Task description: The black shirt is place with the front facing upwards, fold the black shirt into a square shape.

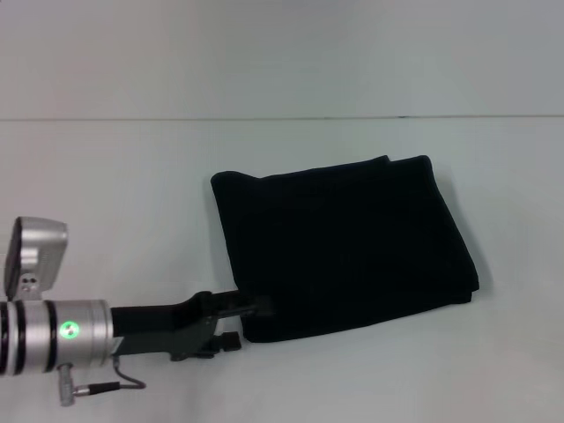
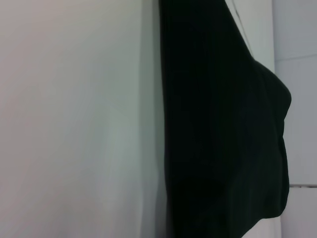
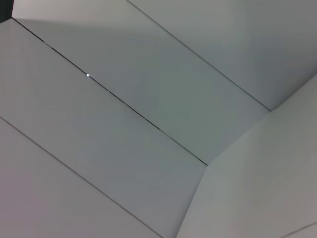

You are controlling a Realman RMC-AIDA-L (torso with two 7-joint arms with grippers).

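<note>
Black shirt: the black shirt [image 1: 344, 247] lies folded into a roughly four-sided block on the white table [image 1: 132, 194], all edges resting flat; no lettering or label is visible on the exposed face.

Shirt outline: the far edge shows two stacked layers with a small step near the far right corner; the near right corner is rounded and looks thicker.

Shirt in the left wrist view: the black shirt [image 2: 223, 129] appears as a dark mass against the pale table [image 2: 74, 124], with one long straight edge and one bulging rounded corner.

Left gripper: the left gripper [image 1: 251, 322] sits at the shirt's near left corner, its arm reaching in low over the table from the shirt's left side.

Left fingers: one finger [image 1: 251, 307] meets the shirt's corner edge, a second tip sits just below it over bare table; the two stand a little apart, and whether any cloth lies between them cannot be told.

Right gripper: does not appear in the head view; its wrist camera shows only pale flat panels [image 3: 148, 114] with thin seams.
</note>
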